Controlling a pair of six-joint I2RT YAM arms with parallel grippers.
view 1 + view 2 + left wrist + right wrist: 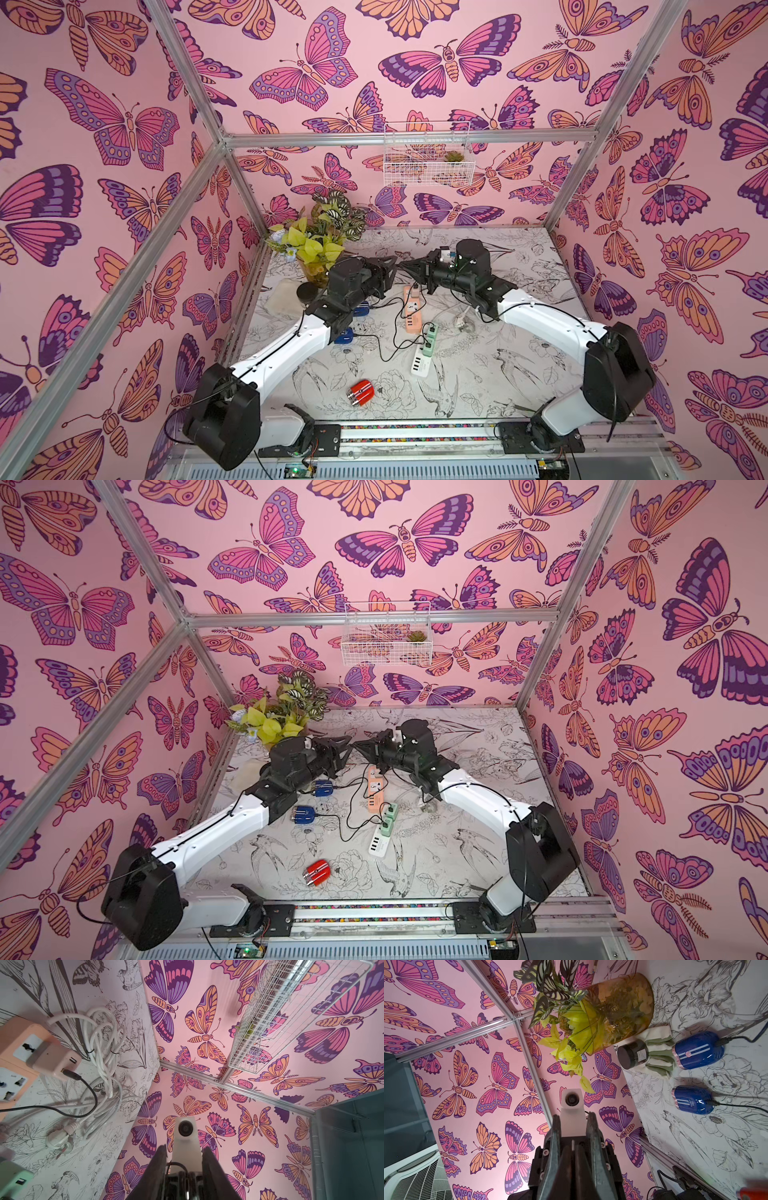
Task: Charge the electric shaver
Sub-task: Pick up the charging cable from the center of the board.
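The red electric shaver (361,392) (316,872) lies alone near the table's front edge, with nothing plugged into it. High above the orange power strip (413,309) my two grippers meet tip to tip. My right gripper (402,266) (572,1145) is shut on the plug end of a thin black charging cable (176,1165), which loops out between the tips. My left gripper (392,265) (185,1148) is open, its fingers standing either side of the right gripper's tips. The cable runs down to a pink adapter (56,1064) on the strip.
Two blue shavers (698,1050) (693,1100) lie at the left with cables in them, by a black jar (632,1054) and a plant vase (616,1012). Green adapters (430,336), a white USB charger (420,361) and a coiled white cord (104,1047) lie mid-table.
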